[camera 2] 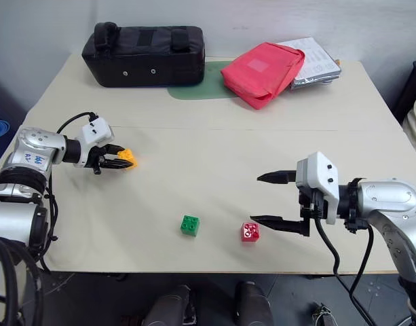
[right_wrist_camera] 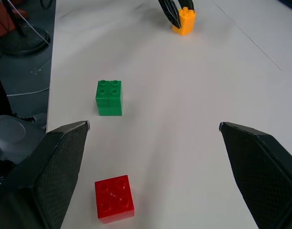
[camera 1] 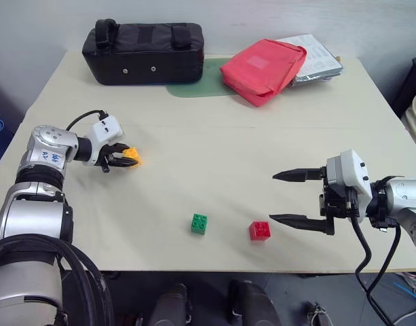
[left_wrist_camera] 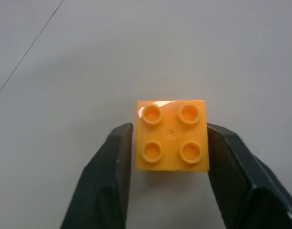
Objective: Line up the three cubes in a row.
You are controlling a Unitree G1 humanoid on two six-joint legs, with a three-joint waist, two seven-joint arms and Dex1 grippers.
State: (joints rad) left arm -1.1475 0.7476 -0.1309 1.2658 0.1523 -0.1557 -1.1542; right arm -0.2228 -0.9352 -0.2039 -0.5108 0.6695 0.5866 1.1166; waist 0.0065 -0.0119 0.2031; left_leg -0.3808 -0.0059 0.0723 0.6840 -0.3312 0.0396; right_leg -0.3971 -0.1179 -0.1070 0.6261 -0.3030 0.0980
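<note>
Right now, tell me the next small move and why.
Probably lift the orange cube and carry it toward the green cube. The left gripper is shut on it, fingers on two opposite sides, while green and the red cube already sit side by side near the table's front edge, and orange sits apart from them.

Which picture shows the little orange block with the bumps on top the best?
The left wrist view: the small orange-yellow studded plastic cube sits close up, all four studs plain, pinched between the left tool's black fingers. Both eye views show it small on the table at that tool's tips; the right wrist view shows it far off.
</note>
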